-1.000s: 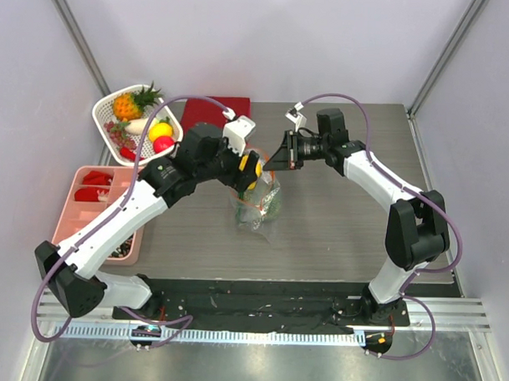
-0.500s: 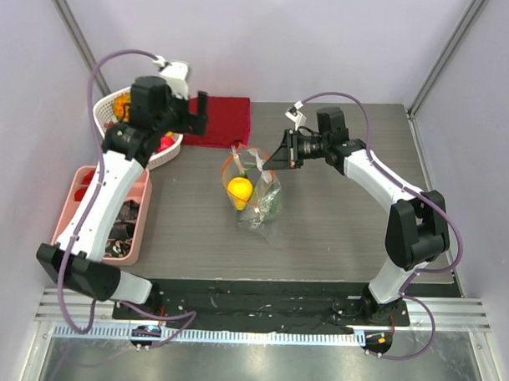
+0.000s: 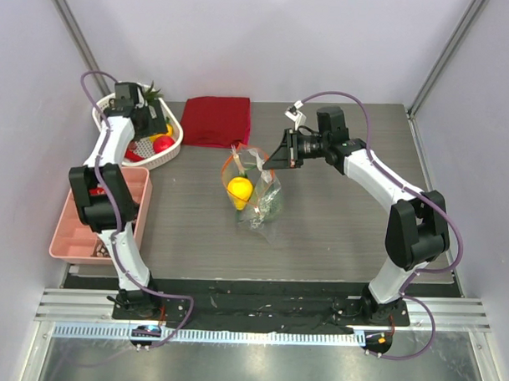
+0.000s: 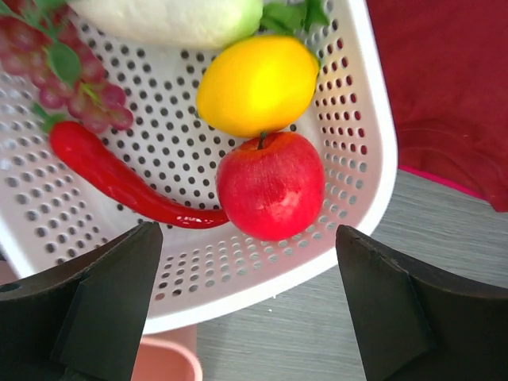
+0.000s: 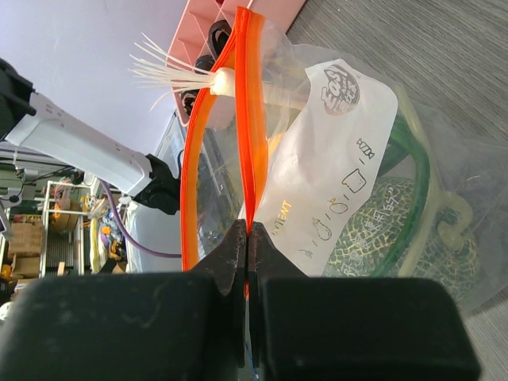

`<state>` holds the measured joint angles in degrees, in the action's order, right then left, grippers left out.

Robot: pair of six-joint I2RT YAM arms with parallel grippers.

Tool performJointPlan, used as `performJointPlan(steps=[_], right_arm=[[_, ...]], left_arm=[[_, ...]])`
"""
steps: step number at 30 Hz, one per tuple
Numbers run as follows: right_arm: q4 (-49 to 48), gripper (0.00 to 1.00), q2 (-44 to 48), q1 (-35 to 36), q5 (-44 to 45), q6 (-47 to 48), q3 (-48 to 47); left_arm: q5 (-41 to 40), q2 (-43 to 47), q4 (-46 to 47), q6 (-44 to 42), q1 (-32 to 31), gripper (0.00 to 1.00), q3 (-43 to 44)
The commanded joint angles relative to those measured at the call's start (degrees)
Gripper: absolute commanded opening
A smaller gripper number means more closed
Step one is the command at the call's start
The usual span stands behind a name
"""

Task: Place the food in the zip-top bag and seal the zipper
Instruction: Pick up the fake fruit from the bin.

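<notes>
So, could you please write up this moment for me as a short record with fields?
left end effector: open, above the apple in the white basket
right end effector: shut on the orange zipper, holding the bag up by its mouth
bag contents: yellow citrus, netted melon, green onion
bag state: mouth open, not sealed
basket also holds: lemon, red chili, grapes
nearby: dark red cloth, pink tray
</notes>
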<state>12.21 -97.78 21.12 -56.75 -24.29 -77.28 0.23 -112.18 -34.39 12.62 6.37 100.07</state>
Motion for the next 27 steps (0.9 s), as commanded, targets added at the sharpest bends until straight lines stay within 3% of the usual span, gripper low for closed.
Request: performJointPlan(steps=[1,7,19,23,27], right_arm=[[-0.96,0.01,1.01,-0.21,-0.99,0.65,-2.18],[-0.78,0.01,0.74,-0.21,-0.73,0.65,-2.18],[-0.61,0.01,0.04,-0.29,-0.64,0.74,-2.62],[-0.61,0.01,0.31,-0.21,-0.64,0.83,-2.62],[-0.52,0.01,0.13,-0.21,-0.73,0.91,-2.53]], left_arm=[[1.00,-3.21,2.93,3.02,-0.57,0.94,3.11],[0.21,-9.97,4.42,6.53,-0.39,0.93,6.10],[1.79,-10.95,4.51,10.84,1.18,0.87,1.79],[3.37,-7.54,4.59,11.72,3.73,0.65,2.32],[4.34,0.63,6.61,8.30,3.91,0.55,1.97]])
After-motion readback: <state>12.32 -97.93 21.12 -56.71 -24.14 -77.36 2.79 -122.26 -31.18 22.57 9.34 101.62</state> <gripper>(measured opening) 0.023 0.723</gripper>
